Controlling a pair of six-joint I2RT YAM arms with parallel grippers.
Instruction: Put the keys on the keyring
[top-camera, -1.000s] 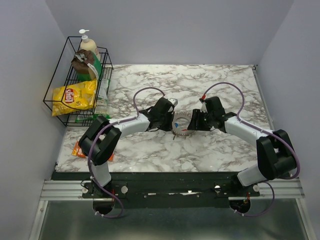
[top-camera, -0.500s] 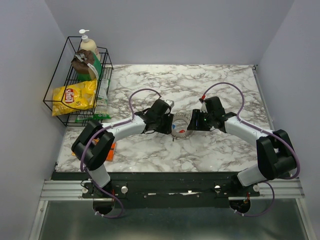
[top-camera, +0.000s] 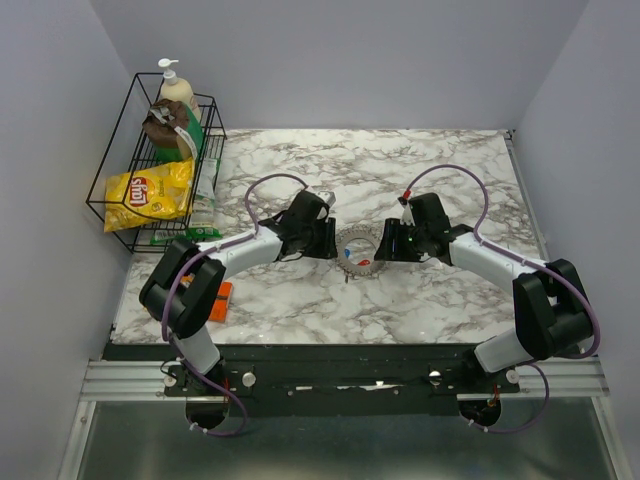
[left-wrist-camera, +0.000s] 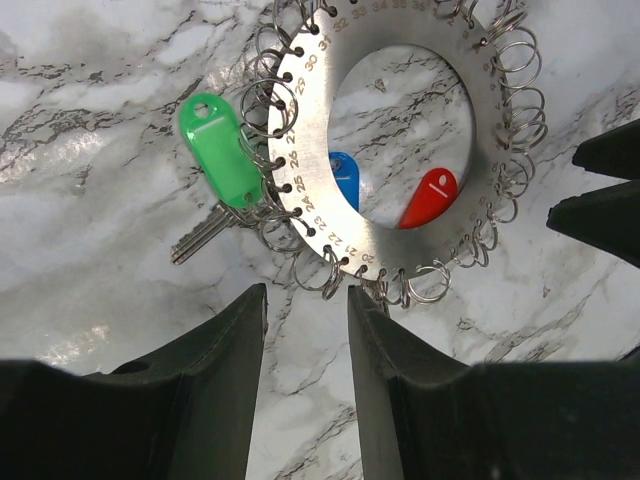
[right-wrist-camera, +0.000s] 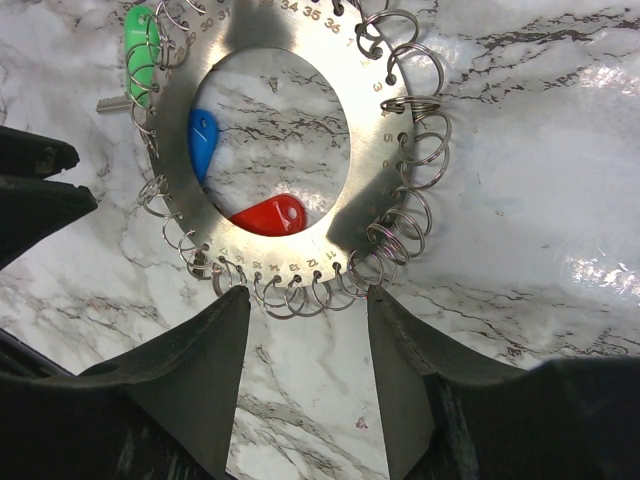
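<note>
- Left claw (left-wrist-camera: 305, 300) is held open, nothing between the jaws. Right claw (right-wrist-camera: 307, 300) is spread and empty too.
- Just ahead of both, the keyring (left-wrist-camera: 305, 200) is laid flat on the marble table (left-wrist-camera: 90, 60), boxed in between them.
- Likely trouble: the loose little loops (left-wrist-camera: 322, 272) on the near rim get pinched instead of the plate, or the ring gets shoved across the slick top.
- Green key (left-wrist-camera: 220, 150), ahead-left of the left claw, is angled: tag pointed away, blade back toward the claw.
- Blue key (left-wrist-camera: 345, 180) and red key (left-wrist-camera: 425, 198) are seen through the hole; whether they're hooked can't be told.
</note>
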